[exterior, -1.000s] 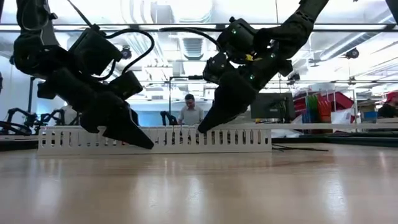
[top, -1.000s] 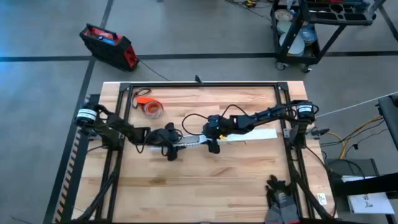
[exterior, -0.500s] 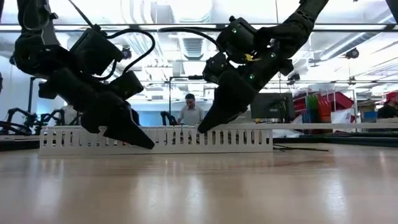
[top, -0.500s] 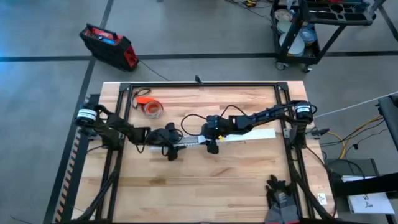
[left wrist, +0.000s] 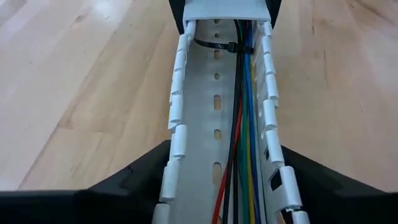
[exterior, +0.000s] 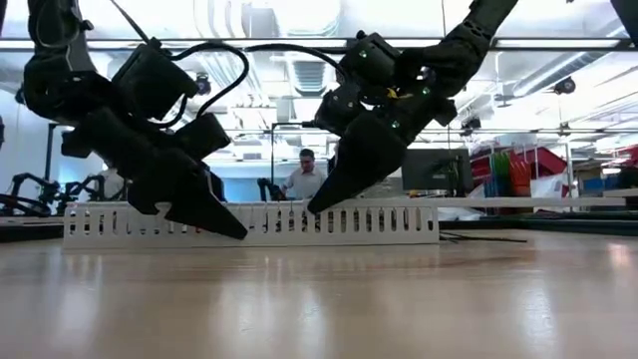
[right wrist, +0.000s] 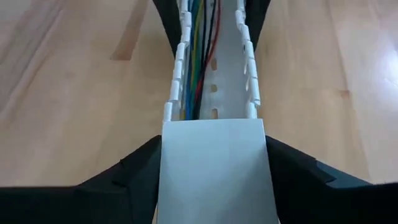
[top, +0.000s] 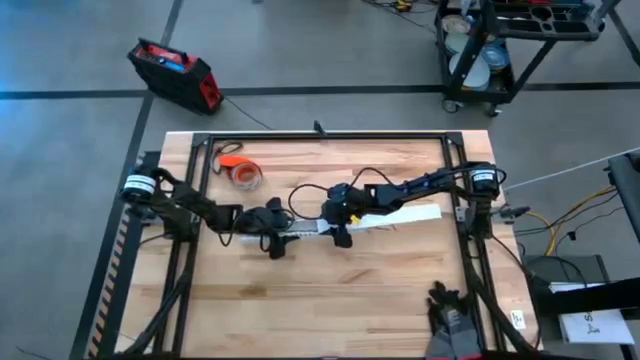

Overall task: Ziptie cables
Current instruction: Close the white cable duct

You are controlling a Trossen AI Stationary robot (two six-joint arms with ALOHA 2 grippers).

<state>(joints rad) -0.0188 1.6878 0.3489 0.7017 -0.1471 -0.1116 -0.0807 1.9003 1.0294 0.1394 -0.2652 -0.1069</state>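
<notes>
A long white slotted channel (top: pixel 305 228) lies along the middle of the table. In it run the cables (left wrist: pixel 242 124), green, blue, red and dark wires side by side. The ziptie (left wrist: pixel 217 45), thin and dark, crosses the channel and loops round the wires. A flat white cover (right wrist: pixel 214 162) sits on the channel's right part (top: pixel 400 213). My left gripper (top: pixel 272 240) straddles the channel near its middle. My right gripper (top: pixel 340 228) is shut on the cover's left end, just to the right of the ziptie. My left gripper clasps the channel between its two fingers, one on each outer slotted wall (left wrist: pixel 177 140). The fingers slant down from the table's left and lie along the channel, which rests on the table. My right gripper pinches the cover by its two long edges (right wrist: pixel 165 155), at the end nearest the ziptie. Its fingers slant down from the table's right and lie along the cover, their tips (exterior: pixel 317 204) at the channel's top rim. The cover lies flat on the channel.
An orange tape roll (top: pixel 243 175) lies on the far left of the table. A thin dark strip (exterior: pixel 483 237) lies on the table to the right of the channel. A person (exterior: pixel 304 179) sits in the room behind.
My right gripper has moved a little toward the table's left, toward my left gripper, taking the cover's end with it along the channel.
</notes>
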